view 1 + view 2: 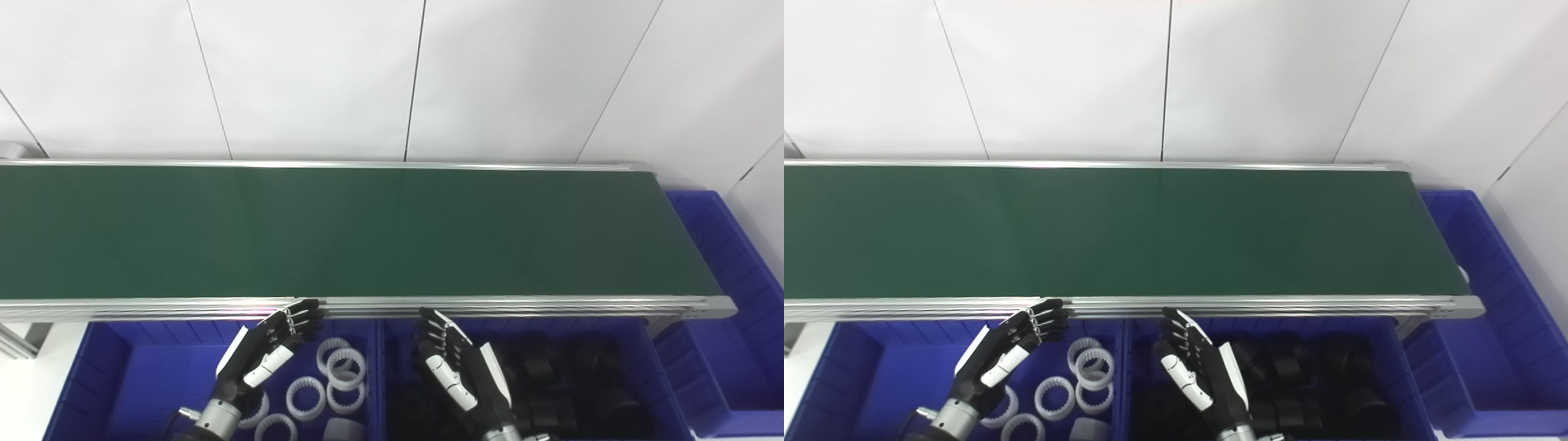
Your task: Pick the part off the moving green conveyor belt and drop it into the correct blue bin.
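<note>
The green conveyor belt (343, 233) runs across the view, and no part lies on it. My left hand (266, 350) hovers open over the left blue bin (110, 380), which holds several white toothed rings (343, 367). Its fingertips reach up to the belt's near rail. My right hand (459, 364) is open too, fingers spread, above the middle blue bin (658, 392) filled with black ring parts (551, 380). Neither hand holds anything.
A third blue bin (729, 318) stands at the right end of the belt, below its roller. The belt's aluminium rail (490, 303) runs just above both hands. White wall panels rise behind the belt.
</note>
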